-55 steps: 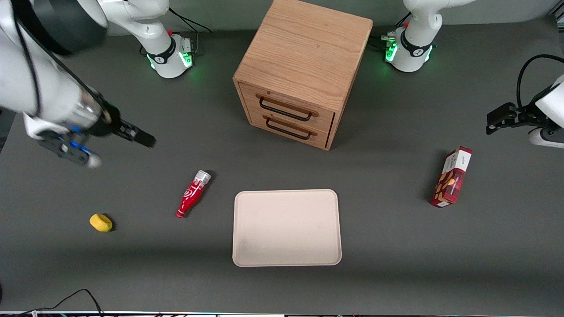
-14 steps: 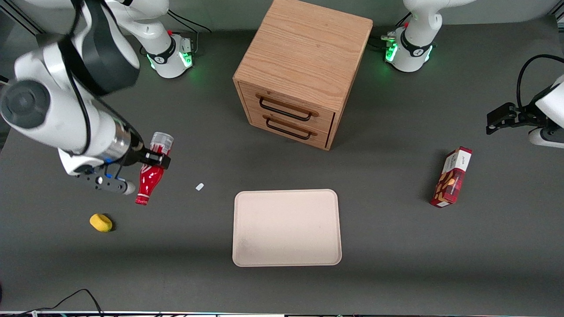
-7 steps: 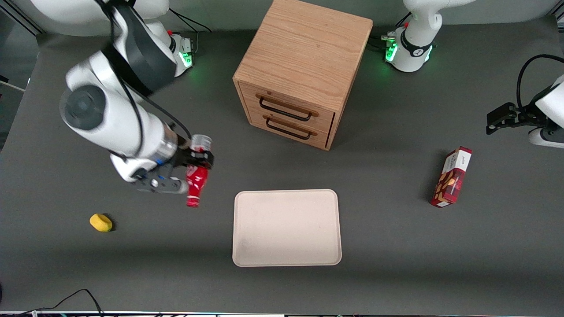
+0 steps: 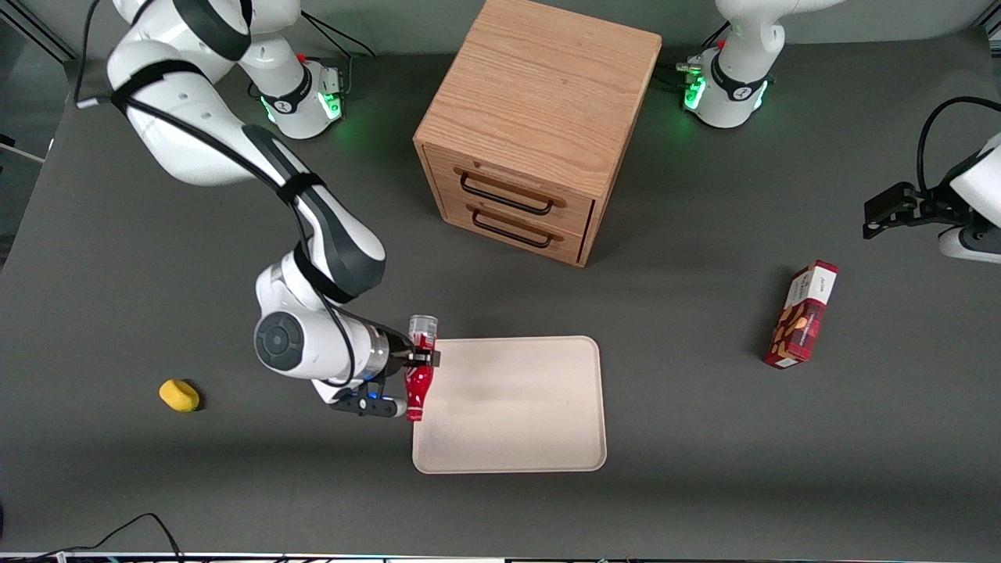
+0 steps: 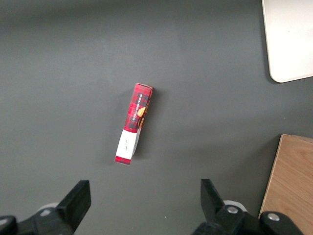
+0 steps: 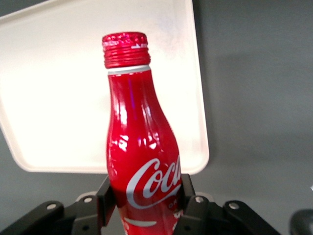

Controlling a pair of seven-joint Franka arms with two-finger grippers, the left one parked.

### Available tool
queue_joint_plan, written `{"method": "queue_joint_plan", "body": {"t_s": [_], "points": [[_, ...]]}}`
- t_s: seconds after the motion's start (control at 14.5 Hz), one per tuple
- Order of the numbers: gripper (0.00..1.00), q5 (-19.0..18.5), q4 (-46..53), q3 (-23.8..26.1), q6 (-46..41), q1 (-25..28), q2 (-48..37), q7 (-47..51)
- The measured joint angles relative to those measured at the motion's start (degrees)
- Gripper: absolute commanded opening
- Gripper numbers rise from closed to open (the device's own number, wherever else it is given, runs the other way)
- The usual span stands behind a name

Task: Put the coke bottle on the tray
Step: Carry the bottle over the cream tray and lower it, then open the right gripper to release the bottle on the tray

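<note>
Gripper (image 4: 416,360) of the working right arm, seen from the front, hangs over the tray's edge toward the working arm's end of the table, its black fingers clamped on the small slim red contoured coke bottle (image 4: 417,378). The bottle is carried off the table, silver-grey base end up and farther from the camera, narrow red neck pointing down toward the camera. Under it lies the large flat cream-beige rectangular tray (image 4: 516,407) with rounded corners. A wooden two-drawer cabinet (image 4: 539,125) stands farther from the camera than the tray. A small yellow lump (image 4: 179,395) lies toward the working arm's end, a red rectangular snack box (image 4: 801,314) toward the parked arm's end.

From the right wrist, the gripper (image 6: 145,198) squeezes the coke bottle (image 6: 142,161) at its white script logo, with the tray (image 6: 58,103) below the neck.

From the left wrist, the snack box (image 5: 134,130) lies on the dark table, and a corner of the tray (image 5: 291,39) shows.
</note>
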Motion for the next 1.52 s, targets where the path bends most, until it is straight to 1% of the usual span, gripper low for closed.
{"method": "queue_joint_plan", "body": {"t_s": [0.21, 0.41, 0.69, 0.76, 0.83, 0.9, 1.38, 1.52], "points": [[0.0, -1.74, 1.95, -0.22, 2.89, 0.83, 3.77, 0.0], [0.0, -2.1, 2.61, -0.59, 5.98, 1.14, 6.04, 0.0], [0.0, -2.13, 3.39, -3.88, 8.09, 3.4, 7.77, -0.01], [0.06, -2.13, 3.67, -4.2, 8.15, 3.62, 8.15, -0.01], [0.94, -2.13, 4.06, -4.5, 8.17, 3.72, 8.45, -0.01], [1.0, -2.13, 4.32, -4.66, 8.17, 3.73, 8.52, -0.01], [1.0, -2.4, 5.83, -4.71, 8.16, 3.95, 8.5, -0.01], [1.0, -4.39, 5.99, -4.68, 8.14, 3.95, 8.16, -0.01]]}}
